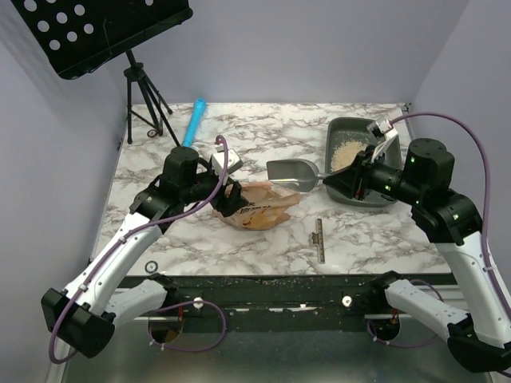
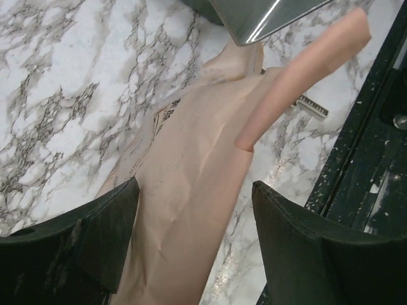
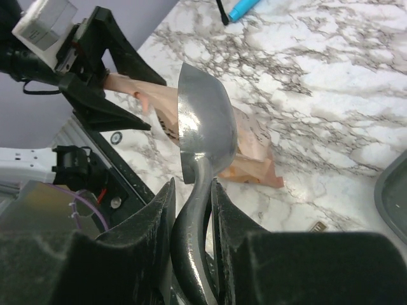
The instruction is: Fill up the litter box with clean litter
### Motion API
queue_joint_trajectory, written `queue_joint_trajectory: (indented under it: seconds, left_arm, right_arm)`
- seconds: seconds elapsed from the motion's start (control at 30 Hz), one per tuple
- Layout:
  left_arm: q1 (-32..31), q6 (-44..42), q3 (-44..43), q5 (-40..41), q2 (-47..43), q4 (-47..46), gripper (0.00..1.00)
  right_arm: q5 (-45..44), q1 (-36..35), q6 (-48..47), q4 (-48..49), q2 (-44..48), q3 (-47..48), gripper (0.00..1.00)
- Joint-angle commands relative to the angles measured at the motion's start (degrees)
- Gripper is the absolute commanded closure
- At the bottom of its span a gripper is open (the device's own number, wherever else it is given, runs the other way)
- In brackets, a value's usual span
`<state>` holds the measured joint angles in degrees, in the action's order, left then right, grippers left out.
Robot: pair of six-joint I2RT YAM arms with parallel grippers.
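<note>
Some clean litter (image 1: 345, 153) sits piled in litter box (image 1: 345, 128), far right of surface (image 1: 239, 136), most floor bare so filling looks unfinished; right claw (image 3: 191, 210) pinches empty-looking scoop (image 1: 291, 171), left claw (image 2: 194, 216) spread astride orange bag (image 1: 259, 209).

White links (image 1: 112, 259), black joints (image 1: 429, 163), purple cables (image 1: 432, 113), green lights (image 1: 412, 159), scuffed black left tool (image 2: 194, 190)
</note>
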<state>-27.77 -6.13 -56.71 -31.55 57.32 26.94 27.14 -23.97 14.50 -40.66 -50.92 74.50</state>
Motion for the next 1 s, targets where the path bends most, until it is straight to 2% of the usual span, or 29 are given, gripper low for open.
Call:
queue_joint_trajectory:
  seconds: [0.0,0.13,0.2,0.23,0.3,0.47,0.67,0.97]
  left_arm:
    - [-2.64,-3.27,1.24,9.12,-0.10,1.98,0.27]
    - [-4.48,-5.20,4.32,12.30,-3.26,-0.30,0.53]
    - [-5.71,-5.56,5.46,14.58,-4.49,-1.10,0.72]
    - [-6.33,-5.91,5.90,16.50,-5.02,-1.10,0.85]
    - [-7.91,-6.35,6.96,20.19,-6.16,-1.36,0.99]
    - [-10.64,-6.70,10.56,26.44,-10.11,-5.04,1.00]
    - [-10.90,-5.47,13.55,29.70,-12.93,-8.92,1.00]
    - [-10.90,-4.07,14.96,29.71,-14.34,-11.03,1.00]
  right_arm:
    - [-4.89,-0.29,-2.28,-1.26,-0.41,-0.93,1.00]
    - [-7.27,-0.29,-4.48,-2.13,-1.46,-0.85,1.00]
    - [-6.84,-0.29,-5.88,-3.01,-2.60,-0.24,1.00]
    - [-6.40,-0.47,-6.67,-3.54,-3.13,0.03,1.00]
    - [-5.95,-0.99,-8.60,-4.77,-3.84,0.99,1.00]
    - [-5.52,-4.33,-13.79,-8.28,-6.82,4.33,1.00]
    - [-6.21,-8.37,-20.03,-9.08,-9.81,7.67,1.00]
    - [-7.09,-12.15,-24.78,-6.54,-13.68,8.30,1.00]
